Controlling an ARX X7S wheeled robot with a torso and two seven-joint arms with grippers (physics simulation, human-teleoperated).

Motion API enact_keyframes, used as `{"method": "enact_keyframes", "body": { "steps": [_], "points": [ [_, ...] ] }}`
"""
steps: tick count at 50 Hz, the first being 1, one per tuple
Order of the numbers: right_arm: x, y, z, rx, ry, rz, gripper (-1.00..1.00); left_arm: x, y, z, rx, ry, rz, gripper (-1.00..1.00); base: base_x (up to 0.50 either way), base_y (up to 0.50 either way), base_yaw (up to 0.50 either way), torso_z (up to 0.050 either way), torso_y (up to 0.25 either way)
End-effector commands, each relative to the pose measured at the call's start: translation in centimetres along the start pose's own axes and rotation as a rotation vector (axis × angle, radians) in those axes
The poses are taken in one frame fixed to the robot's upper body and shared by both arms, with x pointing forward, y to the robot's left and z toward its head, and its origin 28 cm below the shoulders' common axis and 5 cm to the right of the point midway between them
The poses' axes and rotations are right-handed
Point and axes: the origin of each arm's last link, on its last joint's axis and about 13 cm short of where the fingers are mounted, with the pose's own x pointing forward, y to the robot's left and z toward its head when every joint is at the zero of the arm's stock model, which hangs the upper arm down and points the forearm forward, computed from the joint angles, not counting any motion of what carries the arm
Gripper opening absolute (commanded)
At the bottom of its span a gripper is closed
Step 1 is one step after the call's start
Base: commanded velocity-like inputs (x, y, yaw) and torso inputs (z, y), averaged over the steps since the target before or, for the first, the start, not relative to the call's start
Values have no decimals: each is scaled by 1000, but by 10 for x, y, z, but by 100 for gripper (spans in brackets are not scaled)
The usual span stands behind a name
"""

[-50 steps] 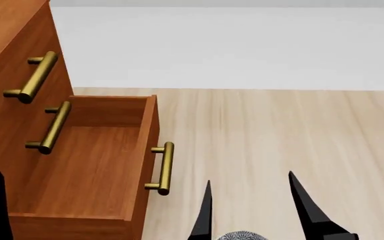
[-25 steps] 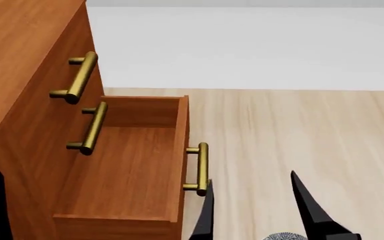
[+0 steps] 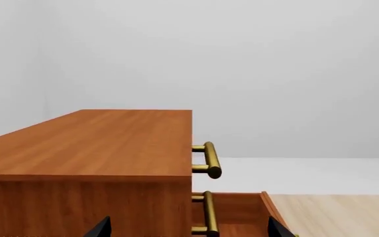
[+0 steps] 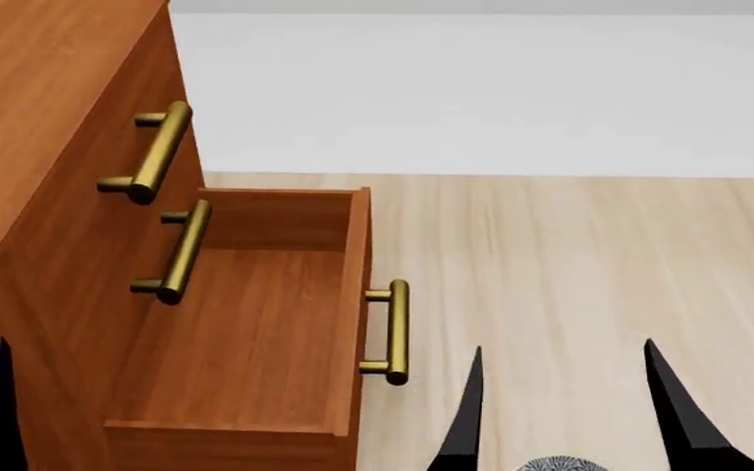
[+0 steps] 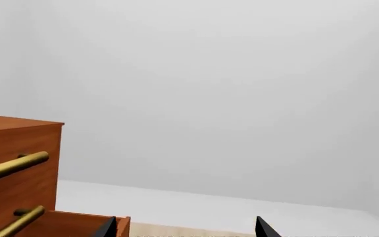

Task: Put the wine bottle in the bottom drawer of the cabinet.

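— Right claw (image 4: 567,412), status? It shows as two black pointed fingers at the lower right of the head view.

— Spread wide, nothing between the fingers. The left claw (image 3: 188,229) reads the same in its own wrist view: tips far apart, empty. In the head view only one of its fingers shows, at the lower left edge.

— Location of the tall dark green glass wine bottle?

— Not in any view. It is neither held nor lying in the shallow reddish-brown wooden bottom drawer (image 4: 252,334). That drawer stands pulled out at centre left, plain floor bare, brass bar handle (image 4: 397,332) facing right.

— Procedure for the step in hand?

— Judged step: fetch the bottle. Bring it into view before closing either claw. Grip the body, not the cork. On return, probably lay it flat, since the drawer looks shallow. Keep clear of the two upper brass handles (image 4: 154,152) on the reddish-brown three-drawer wooden cabinet (image 4: 36,128), which overhang the opening.

— Surface and room?

— Pale wood-grain floor (image 4: 587,265) fills the right half of the head view. A plain white area (image 4: 482,88) lies across the top. A blank grey wall (image 5: 209,98) backs both wrist views. A mottled grey patch (image 4: 554,463) sits at the bottom edge, unidentifiable.
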Motion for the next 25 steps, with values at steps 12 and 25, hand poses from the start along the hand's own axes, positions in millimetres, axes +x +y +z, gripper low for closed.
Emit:
{"method": "enact_keyframes", "body": {
  "steps": [12,25],
  "points": [
    [-20,-21,1,-72,15,-108,100,0,0,-1,-4,-4,4,100,0,0,0,0,0],
    [-32,-35,1,-115,42,-180,100,0,0,-1,3,-1,8,100,0,0,0,0,0]
  ]
}}
